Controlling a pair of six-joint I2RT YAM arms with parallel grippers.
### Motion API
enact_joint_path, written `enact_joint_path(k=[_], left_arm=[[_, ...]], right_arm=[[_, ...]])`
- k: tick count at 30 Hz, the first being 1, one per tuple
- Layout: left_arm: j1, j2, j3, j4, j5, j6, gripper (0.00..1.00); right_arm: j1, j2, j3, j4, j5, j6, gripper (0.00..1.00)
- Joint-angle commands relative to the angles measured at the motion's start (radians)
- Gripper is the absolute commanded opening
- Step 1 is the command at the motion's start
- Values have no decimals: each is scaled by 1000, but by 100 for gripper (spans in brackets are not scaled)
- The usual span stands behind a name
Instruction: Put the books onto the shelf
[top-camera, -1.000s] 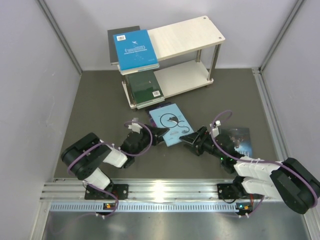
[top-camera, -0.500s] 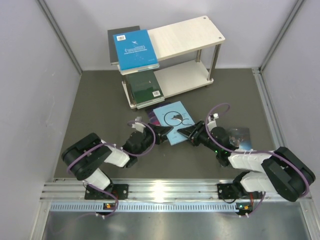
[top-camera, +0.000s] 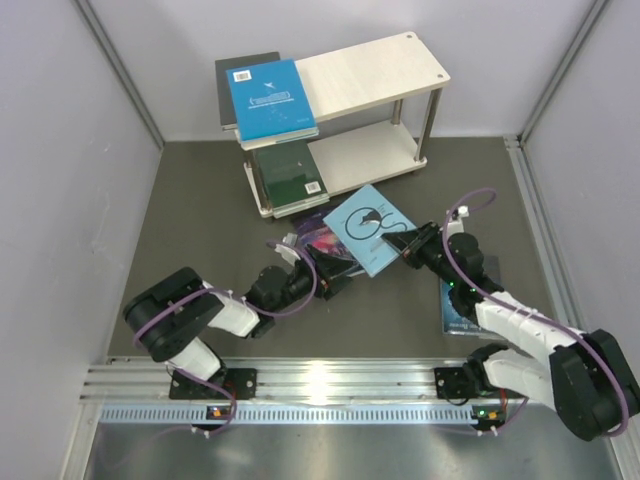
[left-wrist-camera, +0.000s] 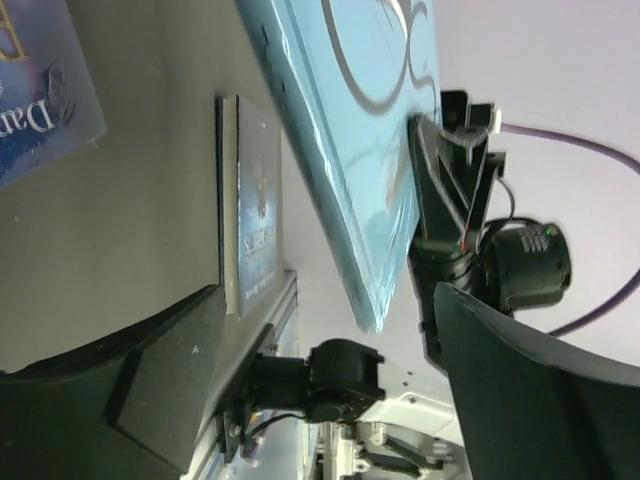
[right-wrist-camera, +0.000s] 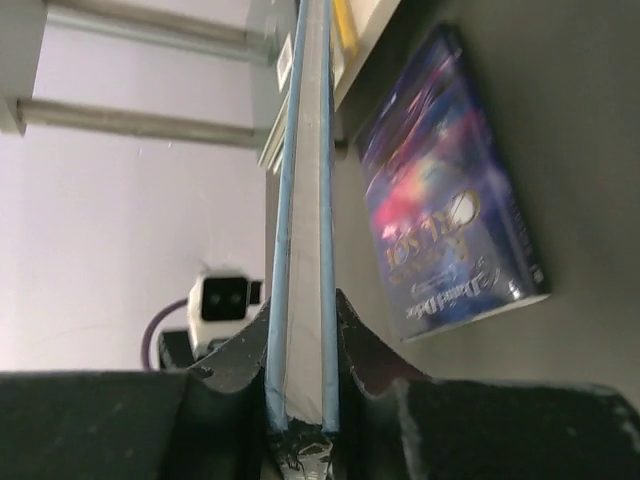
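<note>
We had the right gripper (top-camera: 405, 240) clamped on the light blue book (top-camera: 366, 226) by its edge, raised just in front of the shelf (top-camera: 380, 60); the left gripper (top-camera: 333, 274) stood open nearby. It needed levelling, we judged, then a gentle slide in.

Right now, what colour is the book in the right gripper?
The book is light blue, dark swirls; top view.
</note>
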Motion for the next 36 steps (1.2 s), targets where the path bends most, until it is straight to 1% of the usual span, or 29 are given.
enact_joint_path(k=[1,3,4,5,6,7,8,11,12,14,15,16,17,18,20,21,23,24,25,26,28,29,31,33,34,36], left_arm=[[9,-72,-13,213,79,157,94],[10,-119,-13,101,86,220,95],[10,-170,-12,-8,83,283,96],[10,-200,-12,-69,76,315,96],[10,-227,-12,-120,57,379,97],[10,-281,-12,-168,45,413,98],[10,-307,-12,-271,30,447,98],[10,-373,-31,-387,-47,556,99],[13,-381,-44,-387,-64,574,99],[14,-373,-76,-368,-88,627,99],[17,-360,-87,-340,-96,637,99],[24,-317,-96,-311,-89,630,99],[38,-288,-110,-259,-58,619,99],[61,-256,-110,-174,-27,613,99],[78,-170,-87,-136,35,596,99],[93,-145,-82,-119,59,589,99],[104,-68,-81,-26,108,564,99],[116,-24,-84,16,120,544,99],[124,-2,-88,86,129,532,99],[132,16,-97,121,144,520,99],[159,73,-102,175,166,483,99],[167,93,-101,232,177,470,99],[188,154,-98,284,212,437,99],[208,192,-94,375,234,414,99],[216,231,-94,402,250,388,99],[234,271,-95,459,269,354,99]], right_arm=[[-98,-18,99,0,-43,-69,0],[-131,3,119,2,-83,-72,0],[-157,9,137,3,-94,-73,0],[-168,18,148,3,-100,-77,0],[-177,38,172,2,-114,-89,0],[-195,51,186,-1,-120,-90,0],[-201,66,200,2,-129,-92,0],[-230,144,264,29,-149,-90,0],[-235,193,283,39,-154,-89,0],[-250,245,345,65,-156,-84,0],[-257,305,393,74,-157,-77,0],[-263,334,419,88,-159,-70,0],[-266,369,448,98,-160,-66,0],[-267,437,476,115,-159,-52,0],[-270,506,562,134,-156,-40,0],[-270,575,589,152,-146,-31,0],[-273,642,671,166,-128,-24,0],[-275,701,706,195,-89,-21,0],[-275,730,724,204,-62,-20,0],[-277,796,750,207,-32,-18,0],[-277,863,824,235,-7,2,0],[-277,897,849,243,4,9,0],[-278,994,936,235,21,28,0],[-280,1079,1003,188,15,35,0],[-284,1103,1057,174,10,37,0],[-289,1147,1099,140,-1,40,0]])
